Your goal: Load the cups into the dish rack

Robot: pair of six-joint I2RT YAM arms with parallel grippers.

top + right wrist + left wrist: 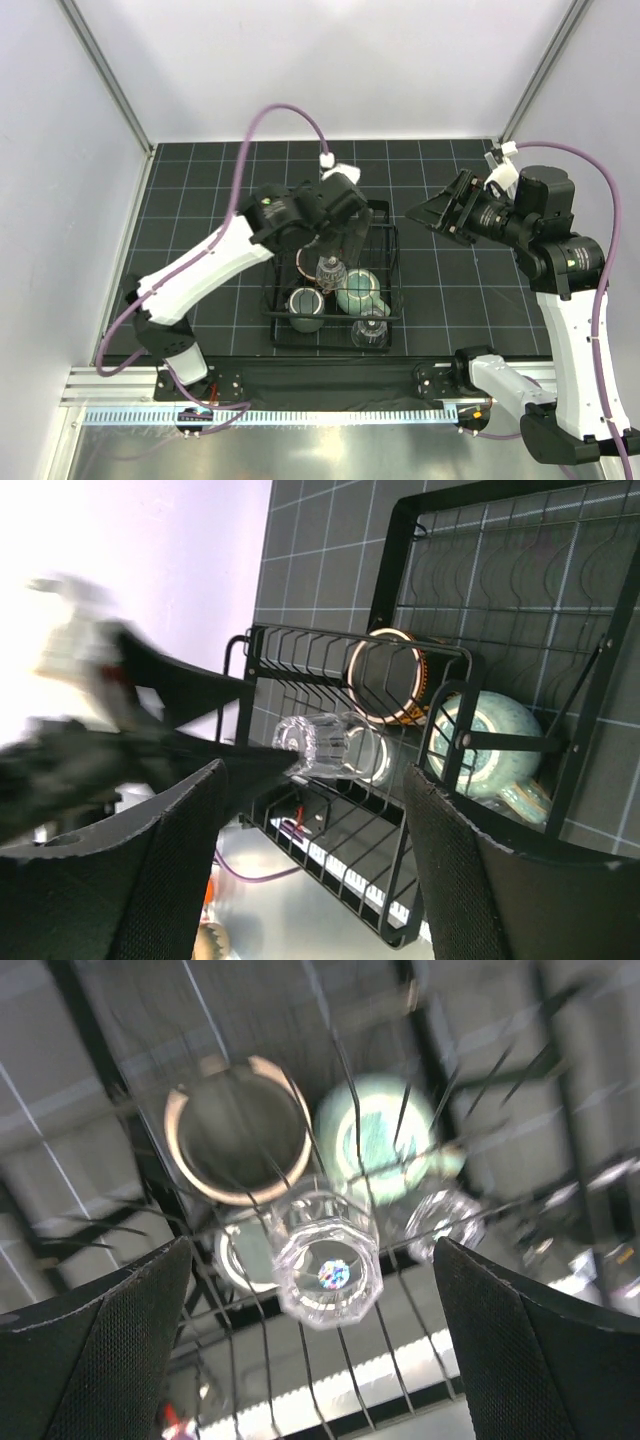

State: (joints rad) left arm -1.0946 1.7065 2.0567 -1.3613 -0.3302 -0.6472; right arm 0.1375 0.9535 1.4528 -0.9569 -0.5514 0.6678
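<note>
Lab robot cell: white panel walls, gridded black mat.

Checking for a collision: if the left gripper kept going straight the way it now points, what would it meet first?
Most likely the clear glass in the dish rack. It sits centred ahead of the left gripper, between its open fingers. How far off it is cannot be told.
</note>
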